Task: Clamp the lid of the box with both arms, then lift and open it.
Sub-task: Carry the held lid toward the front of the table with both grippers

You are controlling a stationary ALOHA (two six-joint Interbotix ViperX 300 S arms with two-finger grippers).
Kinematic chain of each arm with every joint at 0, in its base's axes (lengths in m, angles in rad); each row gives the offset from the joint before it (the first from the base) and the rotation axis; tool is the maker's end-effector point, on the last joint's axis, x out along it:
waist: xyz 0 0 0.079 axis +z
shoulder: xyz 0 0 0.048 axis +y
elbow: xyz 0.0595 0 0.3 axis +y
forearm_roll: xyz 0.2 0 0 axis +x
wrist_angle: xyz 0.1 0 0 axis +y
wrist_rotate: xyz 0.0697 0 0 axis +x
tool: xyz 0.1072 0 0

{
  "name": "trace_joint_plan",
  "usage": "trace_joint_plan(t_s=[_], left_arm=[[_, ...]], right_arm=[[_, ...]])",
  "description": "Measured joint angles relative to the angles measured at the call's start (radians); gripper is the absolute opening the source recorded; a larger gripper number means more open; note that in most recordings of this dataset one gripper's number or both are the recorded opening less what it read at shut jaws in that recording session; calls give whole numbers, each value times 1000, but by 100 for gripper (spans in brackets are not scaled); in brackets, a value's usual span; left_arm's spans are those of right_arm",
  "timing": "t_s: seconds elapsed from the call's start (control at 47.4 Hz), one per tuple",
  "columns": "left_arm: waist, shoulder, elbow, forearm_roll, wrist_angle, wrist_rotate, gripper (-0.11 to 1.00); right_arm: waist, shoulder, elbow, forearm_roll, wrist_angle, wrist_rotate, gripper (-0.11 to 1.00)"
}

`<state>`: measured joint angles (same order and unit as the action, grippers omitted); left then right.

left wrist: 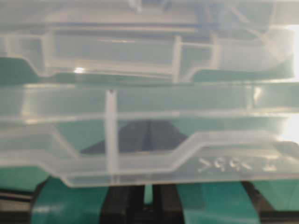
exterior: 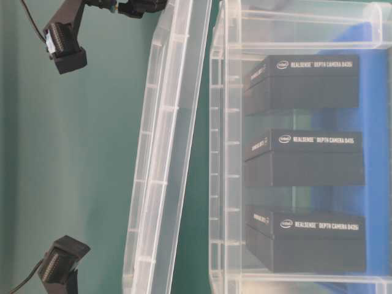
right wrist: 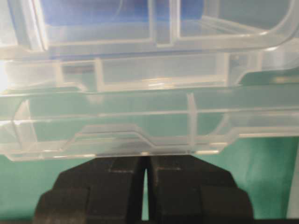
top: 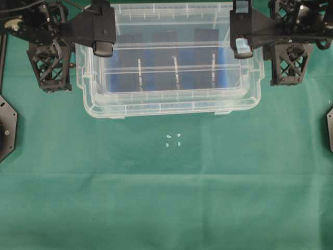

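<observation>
Lid (exterior: 160, 153) is hanging clear of the box (top: 250, 99), one gripper per end

Left gripper (top: 103, 48) and right gripper (top: 242, 48) are both pinching its short edges, so its long axis is running arm to arm.

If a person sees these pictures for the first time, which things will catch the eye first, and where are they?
The big clear box at the far middle of the green table strikes first, with three black blocks on a blue base inside. In the table-level view the lid is tilted apart from the box rim. The left gripper and the right gripper sit at its two far corners.
</observation>
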<state>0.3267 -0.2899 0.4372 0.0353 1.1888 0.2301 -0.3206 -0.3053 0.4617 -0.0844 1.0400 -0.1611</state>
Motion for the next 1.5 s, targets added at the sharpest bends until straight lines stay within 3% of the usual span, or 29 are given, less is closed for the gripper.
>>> trace_joint_plan(t_s=[0.654,1.012,1.497], left_arm=[[-132,-3,3,0,26,-129,2],[-199,-3,3,-5,37,-183,2],[-331,-3,15,-15,46,-321,2]], right_arm=[[135,-2,0,-83,55,155,0],[209,-2,2,-86,64,209,0],[353,0,2,-92,78,333,0]])
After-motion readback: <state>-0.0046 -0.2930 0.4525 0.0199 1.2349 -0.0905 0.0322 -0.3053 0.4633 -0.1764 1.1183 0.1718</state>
